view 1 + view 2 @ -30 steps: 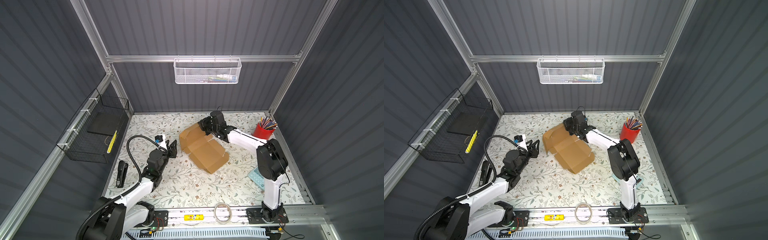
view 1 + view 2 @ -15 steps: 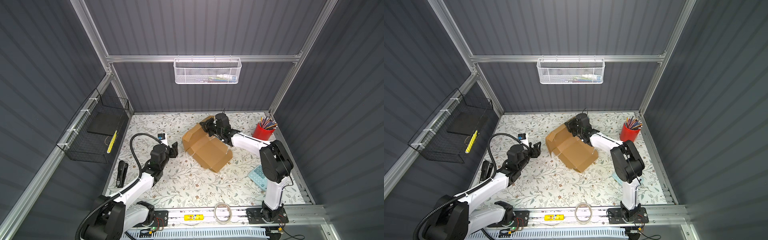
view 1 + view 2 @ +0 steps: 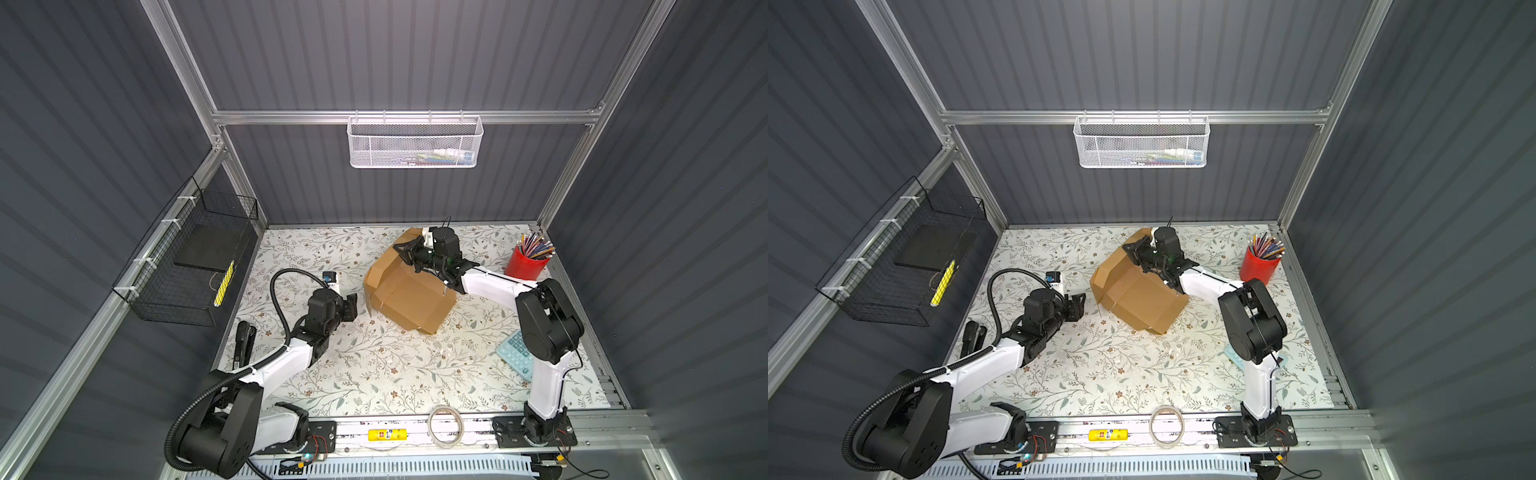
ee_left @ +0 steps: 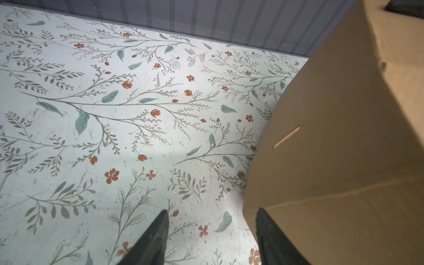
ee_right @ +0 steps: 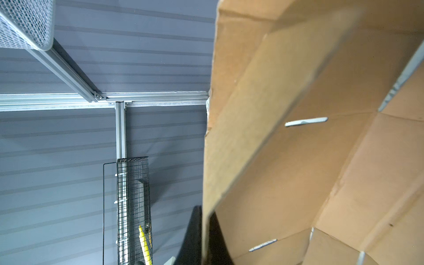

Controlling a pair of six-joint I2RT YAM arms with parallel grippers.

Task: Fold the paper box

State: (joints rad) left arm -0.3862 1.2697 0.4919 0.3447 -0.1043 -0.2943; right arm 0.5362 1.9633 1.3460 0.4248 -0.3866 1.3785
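Note:
The paper box (image 3: pixel 409 293) (image 3: pixel 1138 297) is a brown cardboard sheet with creased flaps, arched up off the floral table in both top views. My right gripper (image 3: pixel 406 254) (image 3: pixel 1134 249) is shut on its raised back flap. The right wrist view shows both black fingers (image 5: pixel 195 229) pinching the cardboard edge (image 5: pixel 275 160). My left gripper (image 3: pixel 352 306) (image 3: pixel 1079 305) stands open just left of the box. In the left wrist view only table lies between the jaws of the left gripper (image 4: pixel 212 211). One finger (image 4: pixel 270 234) sits against the box's near corner (image 4: pixel 344 149); contact is unclear.
A red pencil cup (image 3: pixel 525 266) stands at the back right and a teal calculator (image 3: pixel 515 355) lies by the right arm's base. A tape roll (image 3: pixel 445 426) rests on the front rail. A black stapler (image 3: pixel 243 343) lies at the left edge. A black wire basket (image 3: pixel 195 266) hangs on the left wall.
The right gripper has tilted the back flap, bending the box a little more. The left gripper has moved lower beside the box's left edge and opened a little wider.

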